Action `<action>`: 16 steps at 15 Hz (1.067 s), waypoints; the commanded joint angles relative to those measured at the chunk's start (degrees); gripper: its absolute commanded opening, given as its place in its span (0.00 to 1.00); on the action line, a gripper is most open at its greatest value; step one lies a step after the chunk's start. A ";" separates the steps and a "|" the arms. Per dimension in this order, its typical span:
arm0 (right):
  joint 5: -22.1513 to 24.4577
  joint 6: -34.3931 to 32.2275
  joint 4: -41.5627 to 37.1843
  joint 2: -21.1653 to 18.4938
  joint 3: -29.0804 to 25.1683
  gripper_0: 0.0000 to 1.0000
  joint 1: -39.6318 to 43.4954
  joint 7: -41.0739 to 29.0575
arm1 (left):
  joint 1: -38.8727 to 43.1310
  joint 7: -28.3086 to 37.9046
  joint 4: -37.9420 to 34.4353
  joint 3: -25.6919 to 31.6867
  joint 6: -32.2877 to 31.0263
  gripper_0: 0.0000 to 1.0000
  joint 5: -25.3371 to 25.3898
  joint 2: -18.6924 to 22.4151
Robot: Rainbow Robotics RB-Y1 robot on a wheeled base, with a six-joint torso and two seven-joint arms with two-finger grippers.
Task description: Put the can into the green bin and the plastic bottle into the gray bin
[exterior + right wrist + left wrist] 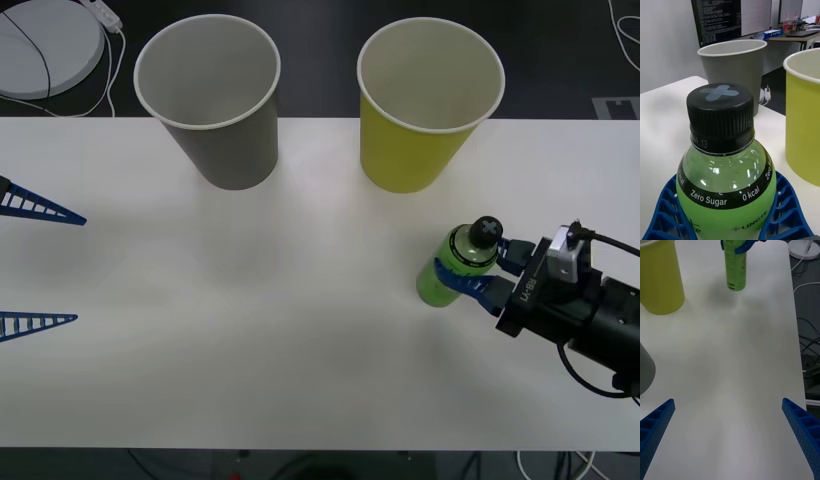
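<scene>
At the lower right of the front view, the right end effector (478,272) grips the plastic bottle (455,263) just below its cap, held just above the table (250,330). Smooth and probably light, it could slip; hold the shoulder. The left end effector (40,265) waits open at far left.

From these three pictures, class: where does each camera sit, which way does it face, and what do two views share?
Front: above, facing down at white table; right gripper clasps the green plastic bottle.
Right wrist: behind that bottle, facing gray paper cup.
Left wrist: open left gripper over table.
Shared: bottle, yellow-green paper cup.
</scene>
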 commanded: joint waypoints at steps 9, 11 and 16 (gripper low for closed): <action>6.60 1.81 -16.54 -11.99 -13.87 0.00 9.78 -29.05 | 0.00 0.00 0.00 0.00 0.00 1.00 0.00 0.00; 11.08 1.81 -18.82 -12.43 -15.98 0.00 9.69 -37.32 | 0.00 0.00 0.00 0.00 0.00 1.00 0.00 0.00; 22.25 1.81 -25.42 -13.05 -19.40 0.00 8.28 -56.56 | 0.00 0.00 0.00 0.00 0.00 1.00 0.00 0.00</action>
